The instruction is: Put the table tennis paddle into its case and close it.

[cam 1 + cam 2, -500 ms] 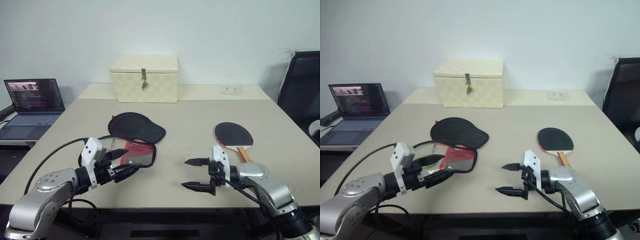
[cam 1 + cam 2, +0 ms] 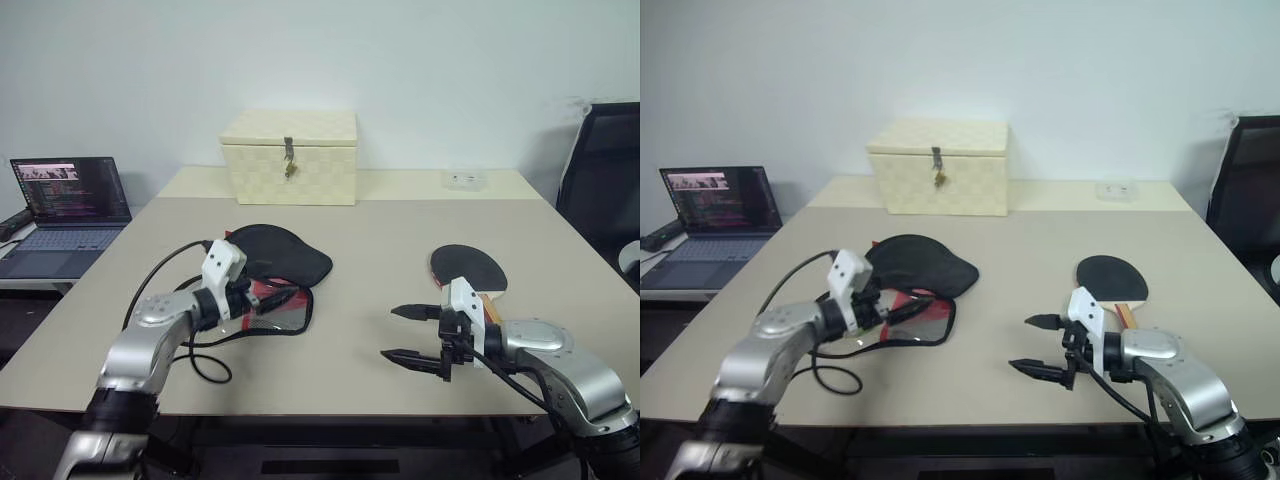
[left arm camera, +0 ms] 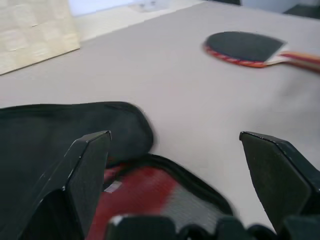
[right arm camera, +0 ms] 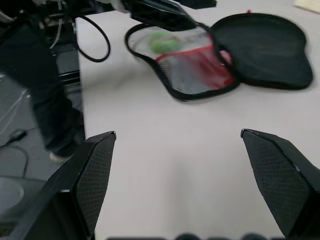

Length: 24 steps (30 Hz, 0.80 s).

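Near the right edge of the table (image 2: pixel 400 215), the paddle (image 2: pixel 467 268) lies flat with its black face up, round blade toward the far edge and pale handle running back toward the near right corner. Just in front of that handle hovers the right gripper (image 2: pixel 412 334), its two black fingers spread wide and holding nothing, pointing across the table toward the left rather than at the paddle. The paddle therefore sits behind and to the outside of those fingertips, close by the wrist (the gripper would need to turn or draw back to face it, as far as these views allow a judgement).

Across the table, toward the left side, the case (image 2: pixel 272 258) lies unzipped and folded open: its black half rests farther from the robot, its red mesh-pocket half nearer the front edge. The left gripper (image 2: pixel 272 299) hangs over the red half with fingers likewise wide apart, gripping nothing; whether a fingertip touches the fabric cannot be told.

Paddle and case lie well apart, with bare tabletop between them. The right arm is plainly the nearer one to the paddle, the left the nearer to the case. The handle's long axis runs roughly front to back, so a pinch across the handle looks the likelier approach.

A cream latched box (image 2: pixel 289 156) stands at the far edge, clear of both arms.
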Each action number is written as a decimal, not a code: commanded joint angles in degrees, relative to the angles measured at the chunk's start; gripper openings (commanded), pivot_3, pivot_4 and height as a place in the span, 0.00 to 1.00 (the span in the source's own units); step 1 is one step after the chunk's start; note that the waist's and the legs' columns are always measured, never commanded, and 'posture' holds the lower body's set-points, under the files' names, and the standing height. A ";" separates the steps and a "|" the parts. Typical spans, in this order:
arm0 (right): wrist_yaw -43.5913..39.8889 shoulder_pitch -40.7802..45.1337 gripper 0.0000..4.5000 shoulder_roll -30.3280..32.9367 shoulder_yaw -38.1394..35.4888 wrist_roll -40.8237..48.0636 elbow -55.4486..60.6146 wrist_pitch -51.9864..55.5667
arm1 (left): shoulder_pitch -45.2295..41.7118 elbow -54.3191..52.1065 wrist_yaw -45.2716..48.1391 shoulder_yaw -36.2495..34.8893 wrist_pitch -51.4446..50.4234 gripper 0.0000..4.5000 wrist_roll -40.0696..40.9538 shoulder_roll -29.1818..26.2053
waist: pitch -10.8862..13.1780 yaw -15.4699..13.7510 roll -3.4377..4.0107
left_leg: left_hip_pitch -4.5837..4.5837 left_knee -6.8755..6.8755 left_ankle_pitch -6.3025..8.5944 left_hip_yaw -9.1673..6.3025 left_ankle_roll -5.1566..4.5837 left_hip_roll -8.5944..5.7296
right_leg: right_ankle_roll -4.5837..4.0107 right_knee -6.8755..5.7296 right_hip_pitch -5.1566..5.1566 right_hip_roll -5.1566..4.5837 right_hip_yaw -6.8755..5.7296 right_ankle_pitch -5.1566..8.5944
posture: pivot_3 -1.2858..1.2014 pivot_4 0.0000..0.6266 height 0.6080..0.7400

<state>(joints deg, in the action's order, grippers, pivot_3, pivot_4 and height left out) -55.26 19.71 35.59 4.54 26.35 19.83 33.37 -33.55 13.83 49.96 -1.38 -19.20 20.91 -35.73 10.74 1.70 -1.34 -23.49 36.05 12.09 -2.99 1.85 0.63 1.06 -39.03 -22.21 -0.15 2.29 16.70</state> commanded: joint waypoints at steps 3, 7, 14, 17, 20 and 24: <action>0.40 3.64 0.98 -1.59 0.90 0.55 1.03 -1.09 | -12.58 19.06 6.22 4.16 6.58 1.00 -6.03 2.51 | 0.00 0.13 0.00 | -0.04 0.00 0.00 0.02 0.00 -0.03 | 0.01 -0.01 -0.04 0.03 0.00 -0.01 | 0.52 0.24 1.00; -0.27 4.68 0.98 -0.97 1.02 0.87 2.23 -0.96 | -18.99 30.89 8.63 5.55 11.46 1.00 -9.71 4.48 | 0.00 0.13 0.00 | -0.15 0.02 0.00 -0.04 -0.01 -0.06 | 0.02 0.01 -0.09 0.04 -0.06 -0.01 | 0.52 0.24 1.00; 1.98 6.07 0.98 -1.48 -0.26 1.76 3.95 -0.51 | -28.32 51.07 8.57 9.96 19.32 1.00 -19.22 8.42 | 0.01 0.10 -0.02 | -0.29 0.06 0.00 -0.10 -0.01 -0.12 | 0.03 0.01 -0.17 0.04 -0.12 -0.02 | 0.52 0.24 1.00; 3.28 6.00 0.98 -2.08 -0.22 1.91 4.56 -0.32 | -29.92 55.07 7.20 9.64 21.62 1.00 -21.02 9.91 | 0.01 0.17 -0.02 | -0.29 0.05 0.00 -0.09 -0.01 -0.10 | 0.03 0.00 -0.19 0.05 -0.11 -0.02 | 0.52 0.24 1.00; 4.00 5.59 0.98 -2.15 -0.47 1.96 4.85 -0.36 | -31.15 57.54 5.66 9.08 23.02 1.00 -22.36 11.08 | 0.01 0.07 -0.02 | -0.29 0.06 0.00 -0.10 -0.01 -0.08 | 0.03 -0.01 -0.18 0.03 -0.12 -0.02 | 0.52 0.24 1.00; 4.74 5.54 0.98 -1.93 -1.09 2.13 4.78 -0.47 | -31.56 59.43 4.47 8.75 23.85 1.00 -23.80 11.39 | 0.01 0.14 -0.02 | -0.29 0.06 0.00 -0.09 -0.01 -0.09 | 0.05 -0.02 -0.19 0.02 -0.10 -0.03 | 0.52 0.24 1.00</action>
<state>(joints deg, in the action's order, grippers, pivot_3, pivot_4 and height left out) -50.91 24.74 33.44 5.49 27.26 22.36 33.17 -63.41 72.76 55.11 8.30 3.51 -2.19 -24.23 10.75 1.84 -1.36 -23.78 36.11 12.10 -3.08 1.83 0.54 1.10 -39.05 -22.40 -0.12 2.19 16.67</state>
